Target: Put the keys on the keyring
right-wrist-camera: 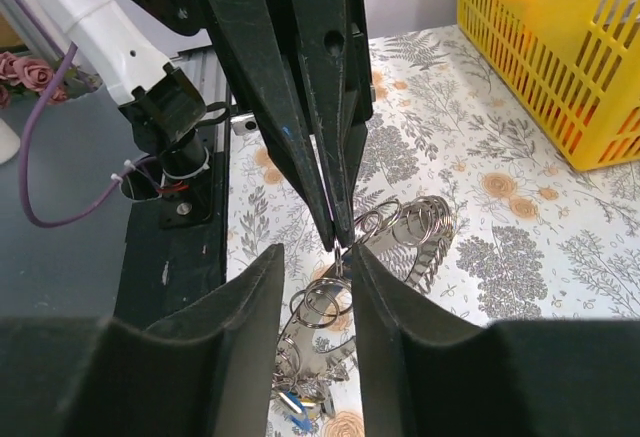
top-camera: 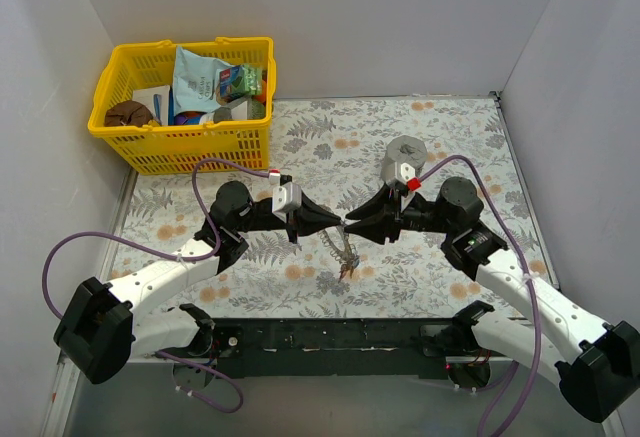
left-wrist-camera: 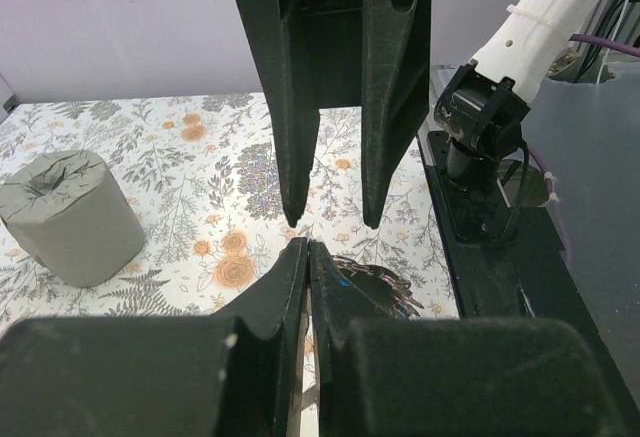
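Note:
The keyring (top-camera: 338, 248), a silvery chain of linked rings, hangs from my left gripper (top-camera: 337, 222), which is shut on its top ring. The rings also show in the right wrist view (right-wrist-camera: 405, 229), sagging to the floral table. A bunch of small keys (top-camera: 346, 271) hangs at the chain's low end; a blue head shows (right-wrist-camera: 298, 419), and the bunch is dark in the left wrist view (left-wrist-camera: 385, 285). My right gripper (top-camera: 352, 227) is open, its fingers (right-wrist-camera: 262, 287) either side of the left fingertips (right-wrist-camera: 338, 225) and the gripped ring. Its tips are level with those of my shut left gripper (left-wrist-camera: 308, 247).
A yellow basket (top-camera: 150, 147) of packets stands at the back left, and its wall shows in the right wrist view (right-wrist-camera: 560, 67). A grey cylinder (top-camera: 405, 151) stands behind the right arm, also in the left wrist view (left-wrist-camera: 70, 219). The black base rail (top-camera: 330, 335) runs along the near edge.

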